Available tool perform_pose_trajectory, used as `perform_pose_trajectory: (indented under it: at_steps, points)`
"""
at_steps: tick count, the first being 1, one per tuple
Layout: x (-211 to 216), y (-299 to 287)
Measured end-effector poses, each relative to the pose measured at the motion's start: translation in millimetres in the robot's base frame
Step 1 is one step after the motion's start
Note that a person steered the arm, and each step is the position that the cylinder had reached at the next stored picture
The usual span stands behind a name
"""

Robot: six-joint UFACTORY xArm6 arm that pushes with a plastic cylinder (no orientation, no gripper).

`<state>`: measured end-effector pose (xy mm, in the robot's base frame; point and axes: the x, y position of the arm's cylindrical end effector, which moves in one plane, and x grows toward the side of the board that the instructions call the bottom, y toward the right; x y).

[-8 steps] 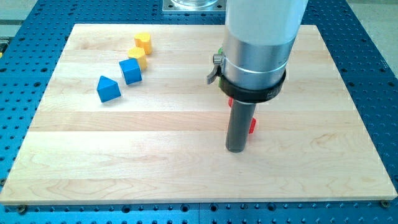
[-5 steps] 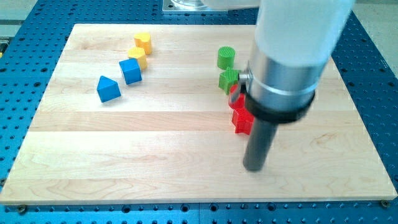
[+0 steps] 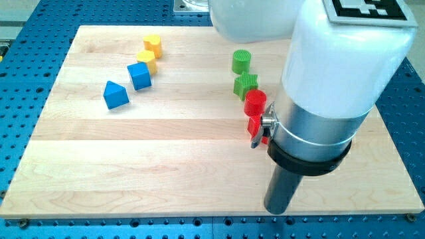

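The blue perforated table (image 3: 20, 219) carried a wooden board (image 3: 166, 166). My white and grey arm housing (image 3: 345, 60) filled the board's right side and ran out of view at the top. From it the dark rod dropped to my tip (image 3: 277, 211), which sat near the board's bottom edge, right of centre. It is a plain rod end, with nothing to open or close.

A second red block (image 3: 255, 127) was nearest my tip but apart from it. The housing half hid it, so I could not be sure of its shape. Just above stood a red cylinder (image 3: 255, 103), a ridged green block (image 3: 245, 85) and a green cylinder (image 3: 242, 61).

Toward the top-left corner lay a blue cube (image 3: 139, 76), a blue triangular block (image 3: 115, 95) and two yellow blocks (image 3: 147, 60) (image 3: 153, 45).
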<state>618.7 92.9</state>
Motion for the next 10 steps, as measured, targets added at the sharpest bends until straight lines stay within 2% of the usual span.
perform_pose_trajectory:
  at_steps: [2,3,5,6,9,10]
  points:
    - [-41,-50]
    - [-40,5]
    - [-99,70]
    - [-126,76]
    - [-138,-51]
    - [-162,-58]
